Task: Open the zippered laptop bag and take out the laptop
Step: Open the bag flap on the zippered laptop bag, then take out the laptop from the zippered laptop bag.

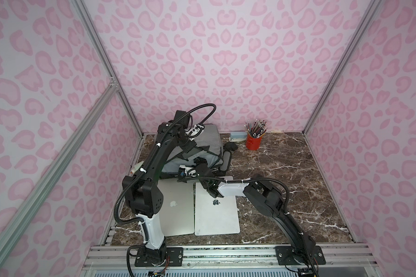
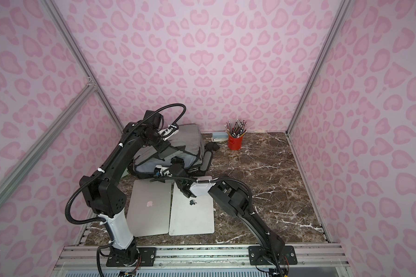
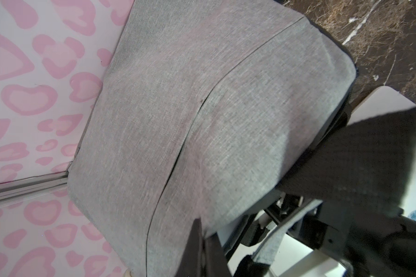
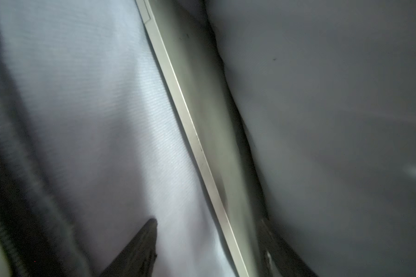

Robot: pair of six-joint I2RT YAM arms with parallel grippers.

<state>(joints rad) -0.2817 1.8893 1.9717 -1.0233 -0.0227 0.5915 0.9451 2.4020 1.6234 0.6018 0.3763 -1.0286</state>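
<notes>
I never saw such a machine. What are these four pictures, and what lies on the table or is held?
This is a robot with a left arm and a right arm, each ending in a gripper. Both top views look down on the whole booth; the other two come from cameras on the wrists. On the dark marble table lie a grey fabric laptop bag, a silver laptop with a pale logo beside a silver laptop with a dark logo, a red cup of pencils and a pale blue stapler. The left gripper is shut and seems to pinch the bag's flap. The right gripper is open inside the bag, its fingers either side of a third silver laptop, apparently not gripping yet.
</notes>
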